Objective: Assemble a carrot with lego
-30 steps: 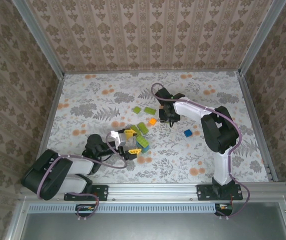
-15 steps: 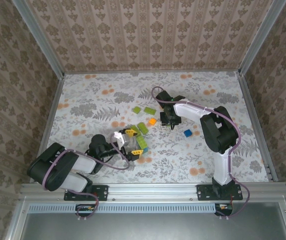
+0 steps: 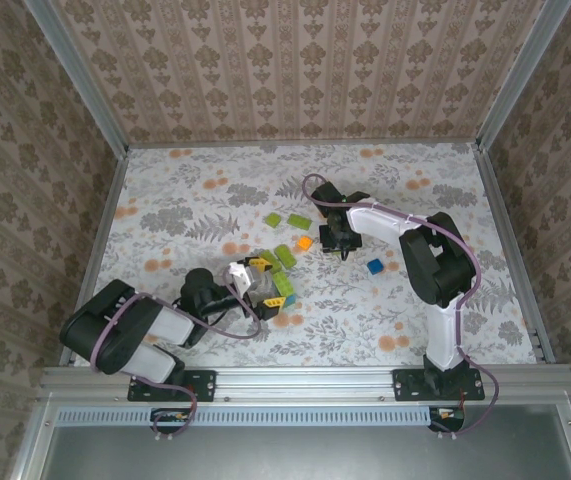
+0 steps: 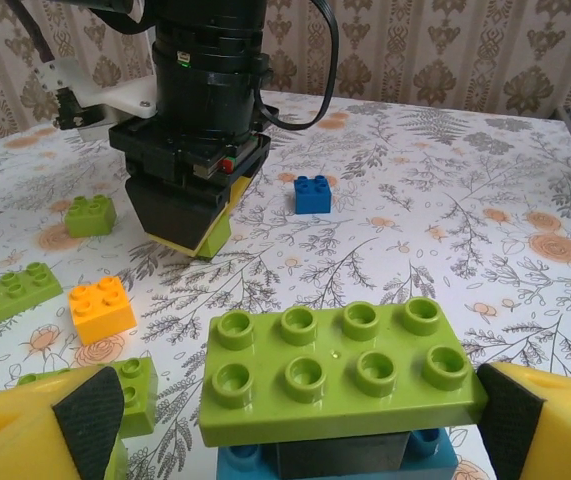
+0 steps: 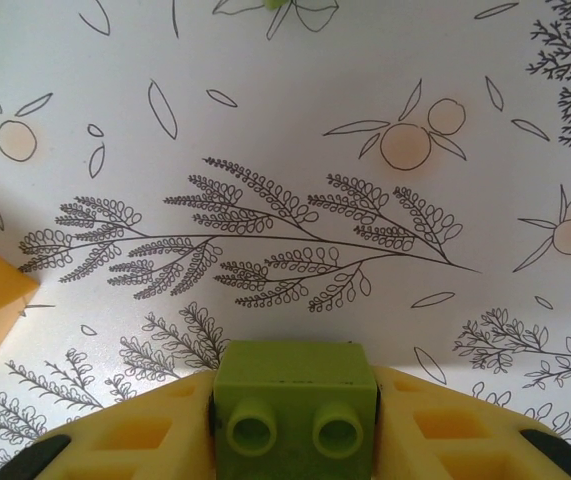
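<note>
Robot test cell in a lab, we judge, not a lived-in room.

- We note a bare aluminium frame [image 3: 305, 380] running along the near edge. Slanted metal posts [image 3: 73, 70] rise at the far corners.
- Two arms [image 3: 435, 262] are bolted to that frame side by side, on black base plates. Purple cables [image 3: 308, 182] loop along them and drop to plugs below the bases.
- The walls [image 3: 295, 70] are flat panels papered in a damask pattern, boxed in by the metal.
- The table [image 3: 185, 205] wears a cloth printed with leaves and orange flowers, a homely skin on a rig.
- Loose lego [image 3: 283, 255] lies scattered mid-cloth.
- We find the light flat and even throughout.
</note>
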You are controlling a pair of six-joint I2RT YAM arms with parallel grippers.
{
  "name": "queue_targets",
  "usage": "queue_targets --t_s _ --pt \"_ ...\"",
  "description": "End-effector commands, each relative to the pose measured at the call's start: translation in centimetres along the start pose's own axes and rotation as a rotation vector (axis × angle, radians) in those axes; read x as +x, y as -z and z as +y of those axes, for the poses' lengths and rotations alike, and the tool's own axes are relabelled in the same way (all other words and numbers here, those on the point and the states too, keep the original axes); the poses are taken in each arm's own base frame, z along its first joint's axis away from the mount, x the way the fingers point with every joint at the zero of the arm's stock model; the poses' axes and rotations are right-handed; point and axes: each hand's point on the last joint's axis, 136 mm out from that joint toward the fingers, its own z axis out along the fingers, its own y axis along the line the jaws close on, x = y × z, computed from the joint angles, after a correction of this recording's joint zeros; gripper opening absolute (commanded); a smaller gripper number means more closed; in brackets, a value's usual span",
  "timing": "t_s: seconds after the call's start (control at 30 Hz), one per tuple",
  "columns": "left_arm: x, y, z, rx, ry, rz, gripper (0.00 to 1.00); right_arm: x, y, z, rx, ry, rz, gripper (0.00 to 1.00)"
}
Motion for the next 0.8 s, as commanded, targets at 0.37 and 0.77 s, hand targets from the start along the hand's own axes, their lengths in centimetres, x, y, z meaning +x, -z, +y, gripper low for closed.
queue_targets --t_s 0.37,0.77 --pt "-0.9 0.5 -1.8 0.087 -0.006 -0.037 0.91 0.2 -0.8 0.5 -0.017 0.041 0.021 0.37" --pt "-0.5 1.4 0.5 -0.090 -0.008 -0.024 0.90 1.1 -0.4 0.3 -0.028 0.040 0.021 0.37"
